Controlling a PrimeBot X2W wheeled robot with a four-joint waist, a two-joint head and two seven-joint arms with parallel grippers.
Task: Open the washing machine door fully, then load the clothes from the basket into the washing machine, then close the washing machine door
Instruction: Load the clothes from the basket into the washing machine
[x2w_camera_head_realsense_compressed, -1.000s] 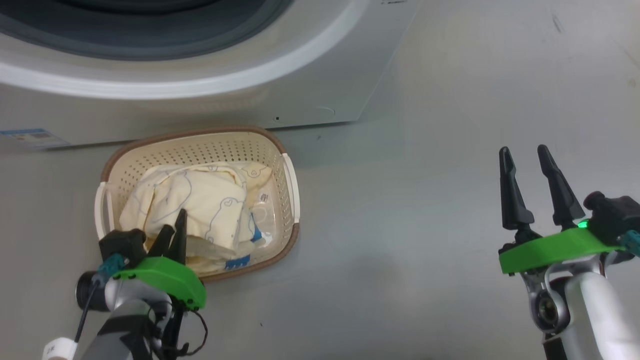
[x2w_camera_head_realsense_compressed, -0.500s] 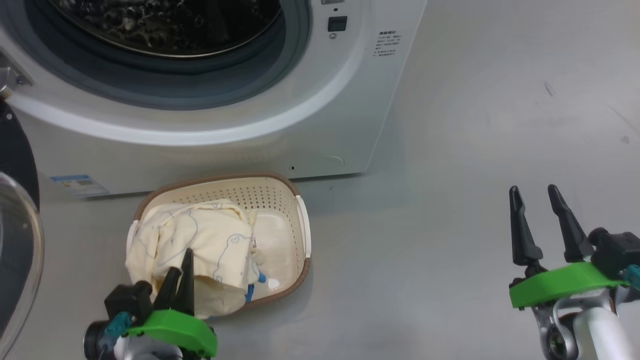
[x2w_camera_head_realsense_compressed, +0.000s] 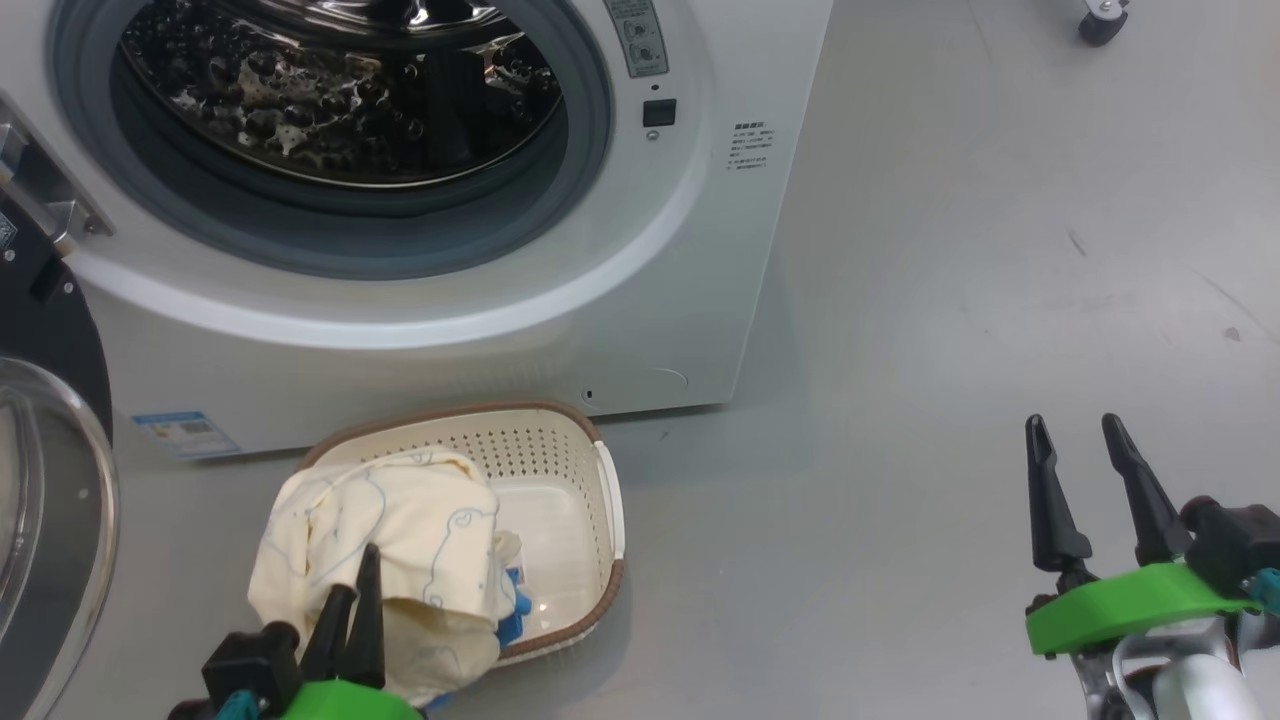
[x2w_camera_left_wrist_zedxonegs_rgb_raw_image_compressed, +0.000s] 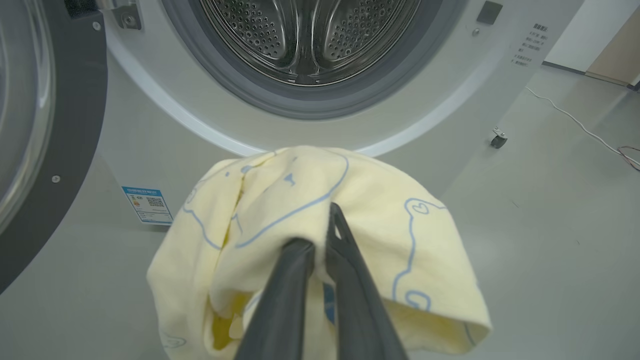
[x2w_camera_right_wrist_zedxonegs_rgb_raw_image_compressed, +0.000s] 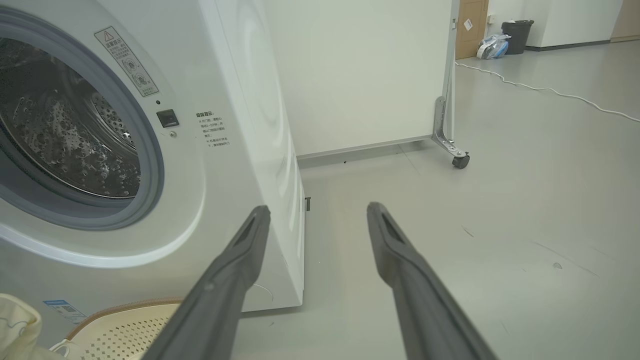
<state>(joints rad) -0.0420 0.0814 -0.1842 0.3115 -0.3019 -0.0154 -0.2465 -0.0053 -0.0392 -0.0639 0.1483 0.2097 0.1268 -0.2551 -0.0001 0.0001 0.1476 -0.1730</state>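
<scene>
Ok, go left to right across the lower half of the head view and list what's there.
washing machine door → clothes, pinched in the shut left tool → basket, its bare right part → open right tool.

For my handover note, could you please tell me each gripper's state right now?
Left gripper: closed on the clothes.
Right gripper: open, holding nothing.

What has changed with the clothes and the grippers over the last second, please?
The left gripper, shut on the clothes, has lifted them up and leftward, baring the right half of the basket. The head camera tilted up, shifting the view. Unchanged: the basket before the washing machine, the right gripper open and idle.
</scene>
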